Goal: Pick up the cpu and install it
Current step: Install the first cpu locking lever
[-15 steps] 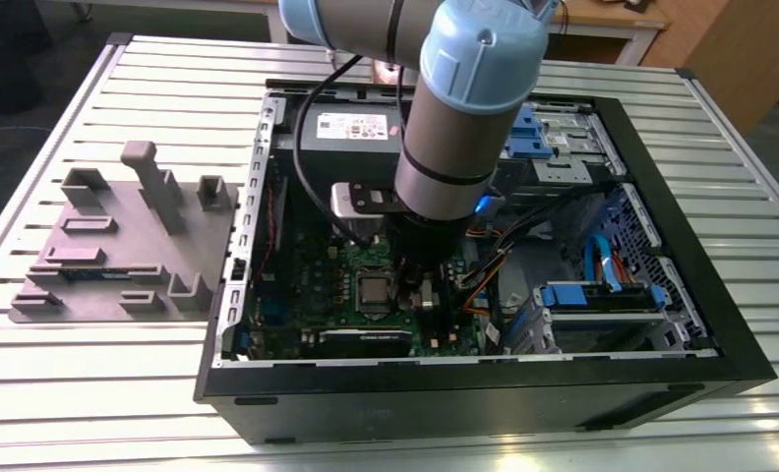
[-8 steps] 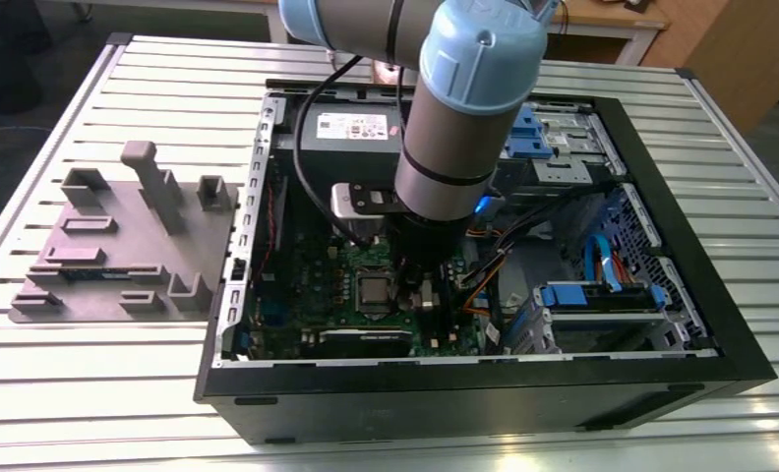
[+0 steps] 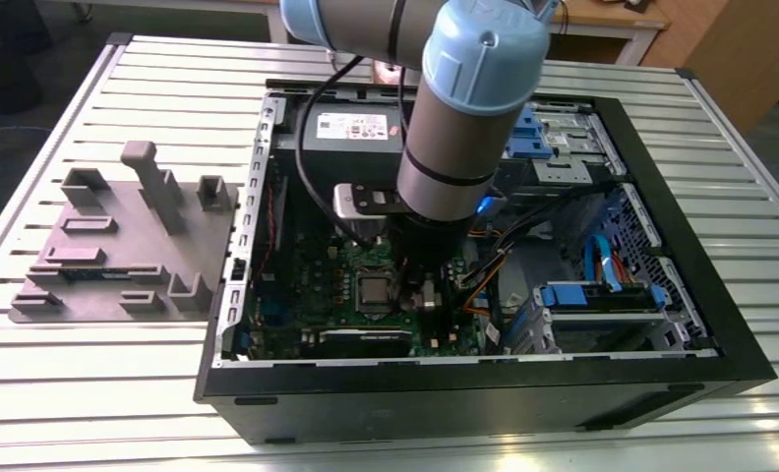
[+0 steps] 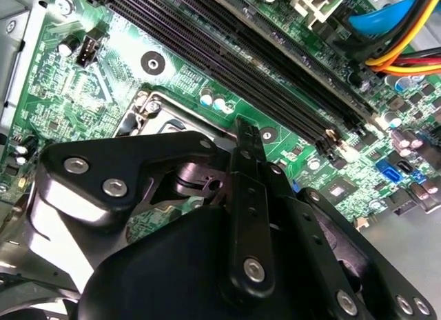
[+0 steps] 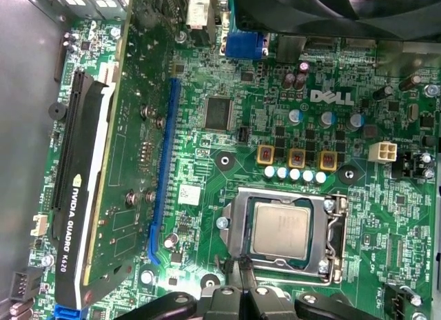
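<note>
The cpu, a small square chip with a pale silvery top, lies flat in its metal-framed socket on the green motherboard. In the exterior view the cpu shows as a grey square beside the arm's wrist. My gripper hovers just off one edge of the socket, its two black fingers pressed together with nothing between them. In the second wrist view the gripper points down at the socket frame, and its body hides the chip.
The arm reaches down into an open black computer case. A black graphics card, empty memory slots, coloured cables and a fan surround the socket. A grey plastic fixture sits on the slatted table outside.
</note>
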You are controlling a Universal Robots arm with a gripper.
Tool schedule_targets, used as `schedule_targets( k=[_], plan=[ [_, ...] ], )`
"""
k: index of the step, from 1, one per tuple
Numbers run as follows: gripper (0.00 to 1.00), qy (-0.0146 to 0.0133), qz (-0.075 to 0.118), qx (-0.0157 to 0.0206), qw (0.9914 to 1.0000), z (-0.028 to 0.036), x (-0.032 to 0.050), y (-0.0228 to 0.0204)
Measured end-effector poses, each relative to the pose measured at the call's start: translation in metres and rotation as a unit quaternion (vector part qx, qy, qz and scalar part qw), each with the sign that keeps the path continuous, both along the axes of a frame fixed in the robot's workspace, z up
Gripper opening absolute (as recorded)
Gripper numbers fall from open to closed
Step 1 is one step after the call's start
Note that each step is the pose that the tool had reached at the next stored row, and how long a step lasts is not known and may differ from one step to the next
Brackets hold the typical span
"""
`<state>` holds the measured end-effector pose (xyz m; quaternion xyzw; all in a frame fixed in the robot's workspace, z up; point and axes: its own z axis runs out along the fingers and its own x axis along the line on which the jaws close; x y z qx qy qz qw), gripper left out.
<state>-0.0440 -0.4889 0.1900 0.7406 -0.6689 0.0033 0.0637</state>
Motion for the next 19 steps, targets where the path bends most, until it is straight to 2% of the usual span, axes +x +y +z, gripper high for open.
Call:
schedule_targets(
  k=[7, 12, 16, 19],
  plan=[
    [0.1, -0.001, 0.0, 0.0, 1.0, -0.0003, 0.0031, 0.0],
    [0.1, -0.0052, 0.0, 0.0001, 0.99999, -0.0006, 0.0037, 0.0001],
    [0.1, -0.0119, 0.0, 0.0002, 0.99993, -0.001, 0.0037, 0.0001],
    [0.1, -0.0204, 0.0, -0.0002, 0.99979, -0.0012, 0.0035, 0.0001]
  ],
)
